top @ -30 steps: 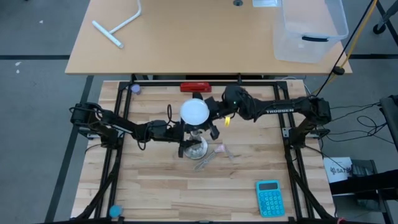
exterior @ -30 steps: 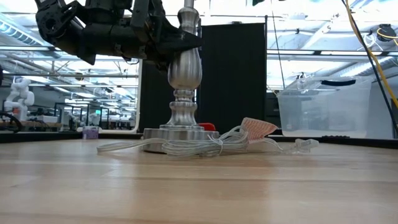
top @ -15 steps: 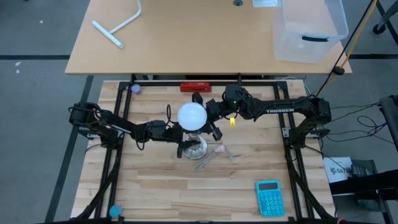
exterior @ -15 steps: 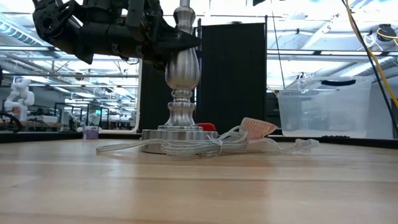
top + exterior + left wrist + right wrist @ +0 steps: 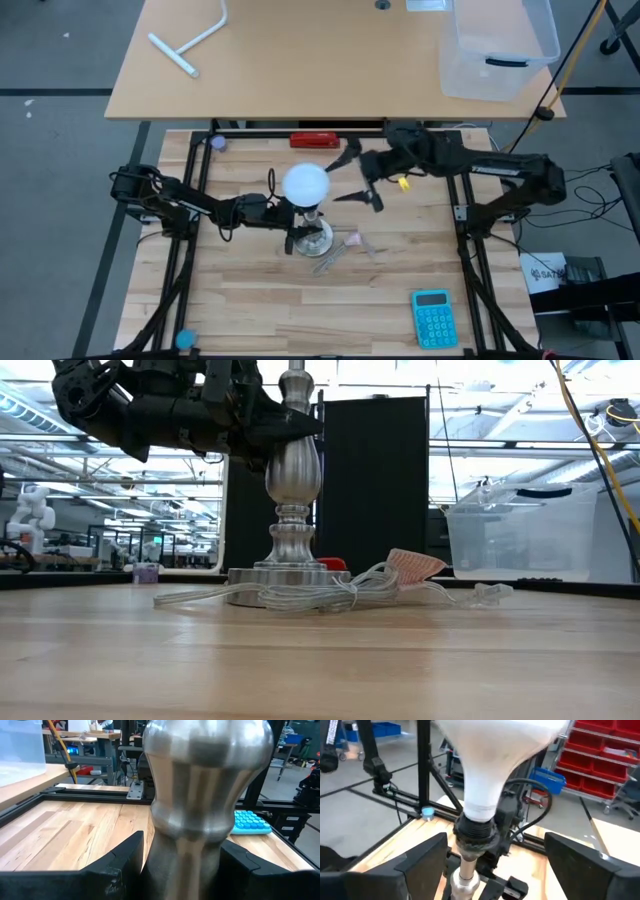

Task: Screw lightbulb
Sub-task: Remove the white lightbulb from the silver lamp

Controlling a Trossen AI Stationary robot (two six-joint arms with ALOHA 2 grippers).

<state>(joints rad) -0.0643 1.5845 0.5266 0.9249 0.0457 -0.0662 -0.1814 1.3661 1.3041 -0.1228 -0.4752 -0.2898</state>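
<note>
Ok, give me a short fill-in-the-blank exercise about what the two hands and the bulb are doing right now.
1. The white mushroom-shaped lightbulb sits in the black socket atop the silver metal lamp stand, so it stands ____.
2. The left hand is shut on the ____.
3. The right hand is ____, apart from the lightbulb.
4. The calculator on the wooden table is coloured ____.

Missing words: upright; lamp stand; open; blue

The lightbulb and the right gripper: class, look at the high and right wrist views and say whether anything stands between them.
Nothing visible does. The lightbulb sits in the black socket atop the lamp stand, which the left gripper holds. The right gripper is open beside the bulb, apart from it, with only clear air between.
</note>
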